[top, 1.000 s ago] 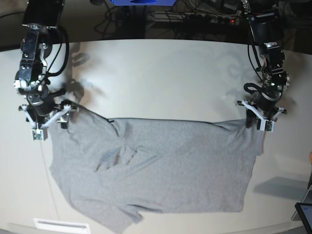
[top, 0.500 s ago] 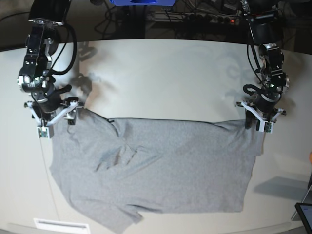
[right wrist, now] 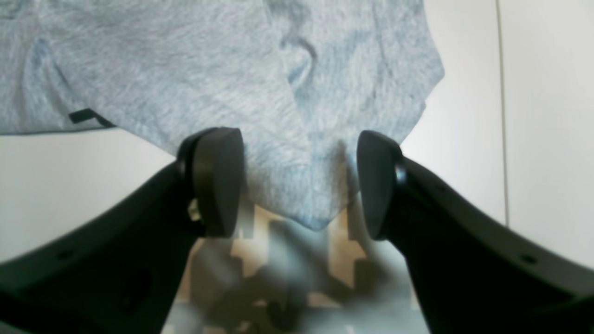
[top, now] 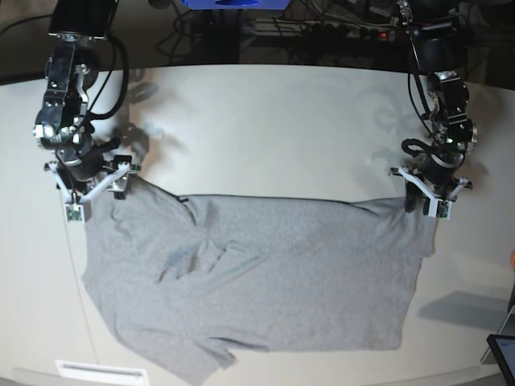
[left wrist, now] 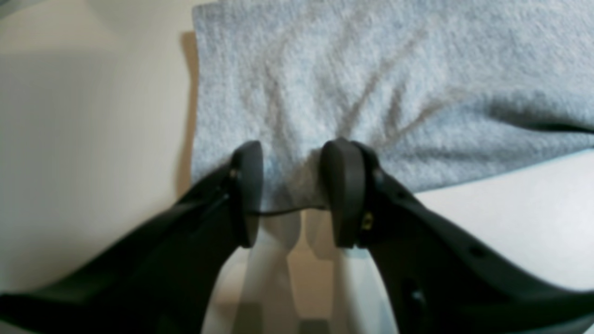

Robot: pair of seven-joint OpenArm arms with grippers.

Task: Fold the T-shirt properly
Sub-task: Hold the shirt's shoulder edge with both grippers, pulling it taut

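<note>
The T-shirt [top: 265, 273] is lying spread on the pale tabletop [top: 273, 129], plain grey side facing up, occupying the near half of the surface. Its far edge is running almost straight between the two arms. A cluster of creases is sitting left of the garment's centre in the base view, and one sleeve is trailing toward the near edge of the tabletop.

The left tool [left wrist: 291, 190] is standing at the far corner of the garment on the base view's right. In the left wrist view its jaws are standing partly apart with a bunched ridge of grey cloth between the two pads; wrinkles are radiating from that spot. The left tool is part open around the T-shirt.

The right tool [right wrist: 299, 183] is positioned at the opposite far corner, on the base view's left. Its jaws are standing wide apart, and the pointed tip of the cloth is lying between them without touching either pad [right wrist: 218, 181]. The right tool is open and holding nothing.

Cables and dark equipment are showing beyond the tabletop's far edge.
</note>
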